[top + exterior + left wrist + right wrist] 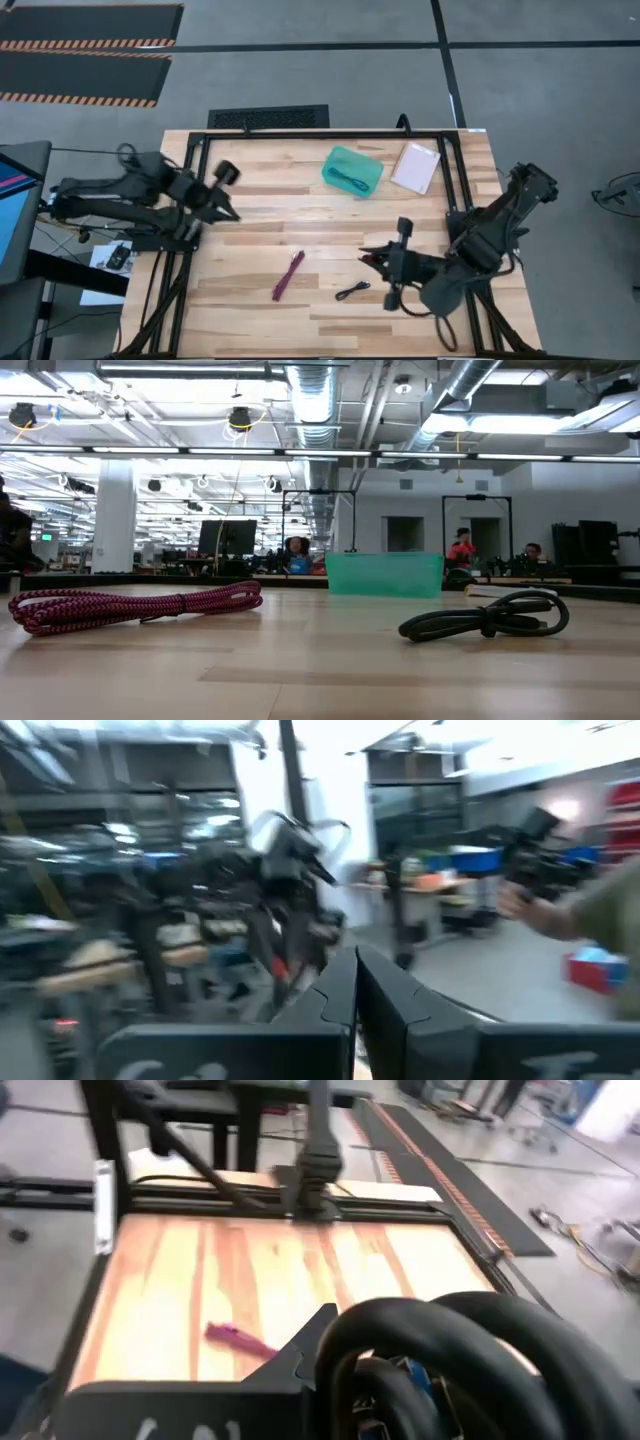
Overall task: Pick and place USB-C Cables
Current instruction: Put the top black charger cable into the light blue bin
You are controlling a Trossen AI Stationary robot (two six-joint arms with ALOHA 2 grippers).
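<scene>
Right gripper (pixel 378 261) is up over the table with its fingers clamped on a black cable with red (pixel 470 1365), while the left gripper (pixel 228 212), fingers pressed together on nothing, moves at its side. The light blue cable (pixel 349 180) already lies in the teal tray (pixel 370 168); the magenta cable (pixel 288 274) and the all-black cable (pixel 352 290) lie on the wooden table (pixel 260 240). This looks like the carry step, and next the load must travel over the tray and be let go.

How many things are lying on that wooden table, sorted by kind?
Cables: 3 (magenta cable, black cable, light blue cable)
Teal tray: 1
Pale pink packet: 1
Total: 5
</scene>
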